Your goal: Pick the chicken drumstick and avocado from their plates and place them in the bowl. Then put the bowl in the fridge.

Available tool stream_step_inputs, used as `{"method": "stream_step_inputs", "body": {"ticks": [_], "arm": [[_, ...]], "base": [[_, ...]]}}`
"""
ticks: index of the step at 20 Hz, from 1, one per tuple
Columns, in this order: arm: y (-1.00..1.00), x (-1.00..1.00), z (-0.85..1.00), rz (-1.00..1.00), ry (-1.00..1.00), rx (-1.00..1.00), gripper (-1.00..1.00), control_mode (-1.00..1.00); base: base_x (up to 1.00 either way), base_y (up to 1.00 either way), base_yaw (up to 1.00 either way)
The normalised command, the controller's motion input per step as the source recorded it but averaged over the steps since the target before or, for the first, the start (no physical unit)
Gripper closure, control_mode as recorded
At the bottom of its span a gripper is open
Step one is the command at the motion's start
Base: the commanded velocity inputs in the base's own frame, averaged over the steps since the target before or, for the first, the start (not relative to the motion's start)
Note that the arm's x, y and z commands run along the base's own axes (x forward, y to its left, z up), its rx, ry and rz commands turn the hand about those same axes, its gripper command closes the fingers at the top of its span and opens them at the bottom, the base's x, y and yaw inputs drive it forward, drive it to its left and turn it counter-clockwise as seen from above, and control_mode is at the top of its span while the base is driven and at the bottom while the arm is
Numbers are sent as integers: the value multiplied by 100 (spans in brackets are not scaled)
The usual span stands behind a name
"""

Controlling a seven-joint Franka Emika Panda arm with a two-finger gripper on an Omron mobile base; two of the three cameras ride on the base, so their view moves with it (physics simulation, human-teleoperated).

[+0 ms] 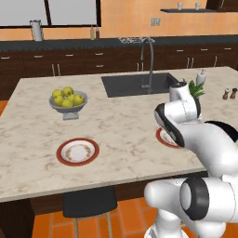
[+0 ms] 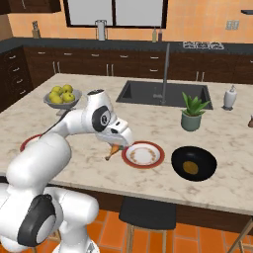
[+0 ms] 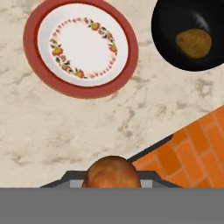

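My gripper (image 2: 117, 143) is shut on the chicken drumstick (image 2: 112, 151), which hangs just above the counter with its bone end pointing down-left. In the hand view its golden meaty end (image 3: 111, 173) sits between my fingers. Just right of it lies an empty red-rimmed plate (image 2: 143, 154) (image 3: 81, 48). Further right stands the black bowl (image 2: 193, 163) (image 3: 188, 33), and the brown avocado (image 2: 190, 168) (image 3: 194, 43) rests inside it. The other plate (image 1: 77, 151) lies empty near the counter's front left; my arm partly covers it in the right base view.
A grey footed bowl of yellow-green fruits (image 1: 68, 103) stands at the back left. The sink (image 2: 163, 94) with its tall faucet (image 2: 166, 71) is behind, and a potted plant (image 2: 192, 112) is beside it. A dark stool (image 2: 147, 213) sits below the counter's front edge.
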Motion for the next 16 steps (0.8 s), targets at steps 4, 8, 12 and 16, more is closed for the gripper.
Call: {"method": "stream_step_inputs", "body": {"ticks": [4,8,12,16], "arm": [[-100,2,21,0,14,0,100,-100],[-100,0,24,0,9,-1,100,-100],[-100,0,41,4,13,0,100,-100],[-100,4,21,12,14,0,100,-100]], "base": [[0,0,0],[0,0,0],[0,0,0],[0,0,0]]}}
